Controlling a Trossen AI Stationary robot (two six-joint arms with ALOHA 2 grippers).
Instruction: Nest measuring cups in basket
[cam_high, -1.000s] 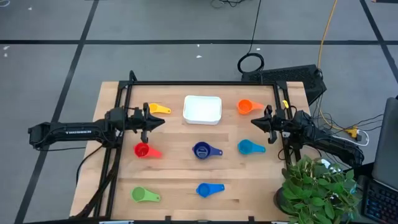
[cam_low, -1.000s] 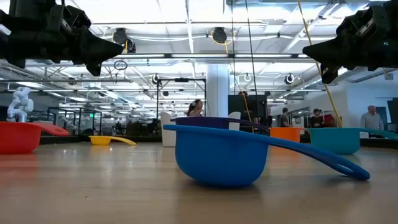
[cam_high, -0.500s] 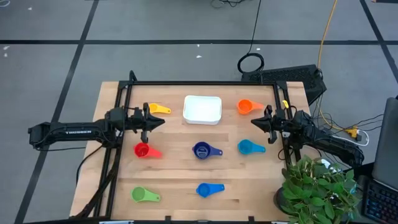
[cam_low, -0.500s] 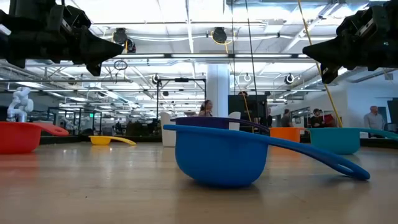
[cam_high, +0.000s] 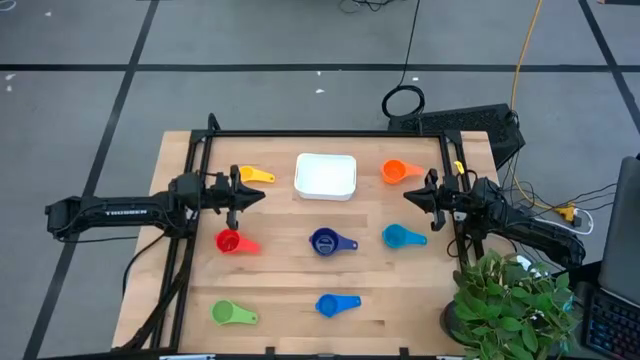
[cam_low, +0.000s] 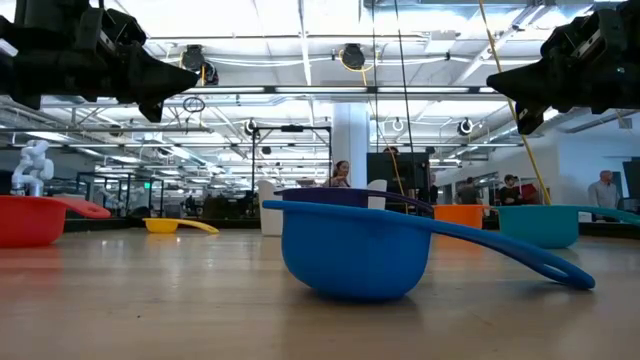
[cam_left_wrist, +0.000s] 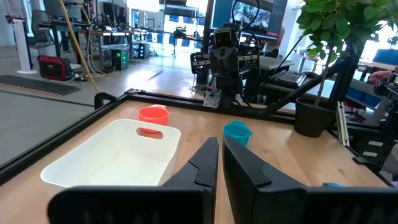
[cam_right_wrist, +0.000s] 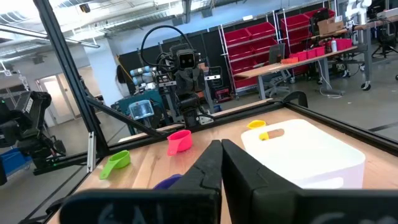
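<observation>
Nothing on the table had moved; only a distant person shifted. Both arms hovered with fingers closed and empty, left gripper (cam_high: 259, 193) beside the yellow cup (cam_high: 254, 175), right gripper (cam_high: 409, 195) below the orange cup (cam_high: 393, 171). Between them lay the empty basket (cam_high: 326, 175), presumably awaiting the first cup.

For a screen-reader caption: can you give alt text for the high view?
Seven measuring cups lie scattered on the wooden table around an empty white basket. The left gripper and right gripper, both shut, hover at opposite sides.
</observation>
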